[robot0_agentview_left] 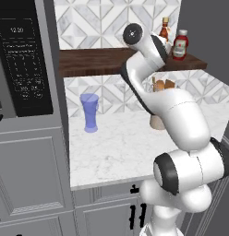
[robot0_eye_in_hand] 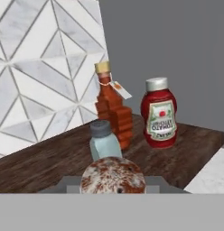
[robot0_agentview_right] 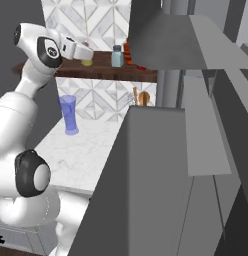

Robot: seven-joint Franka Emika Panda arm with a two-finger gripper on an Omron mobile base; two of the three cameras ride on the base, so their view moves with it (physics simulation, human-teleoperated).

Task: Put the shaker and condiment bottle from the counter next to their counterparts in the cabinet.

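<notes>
Three things already stand near the shelf's right end: the pale shaker (robot0_eye_in_hand: 104,140), the condiment bottle (robot0_eye_in_hand: 112,113) behind it by the wall, then the ketchup bottle (robot0_eye_in_hand: 159,113). Our gripper (robot0_agentview_right: 86,56) is squeezed on the little shaker (robot0_eye_in_hand: 113,175) over the shelf (robot0_eye_in_hand: 50,162), so it lands beside its twin.

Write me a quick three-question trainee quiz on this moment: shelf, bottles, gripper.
1. True or false: the slim bottle already stands on the shelf, beside the ketchup.
2. What is the gripper shut on? A) nothing B) the shaker C) a spoon
3. Fill in: the blue glass stands on the ____.

Key: 1 true. 2 B. 3 counter.
</notes>
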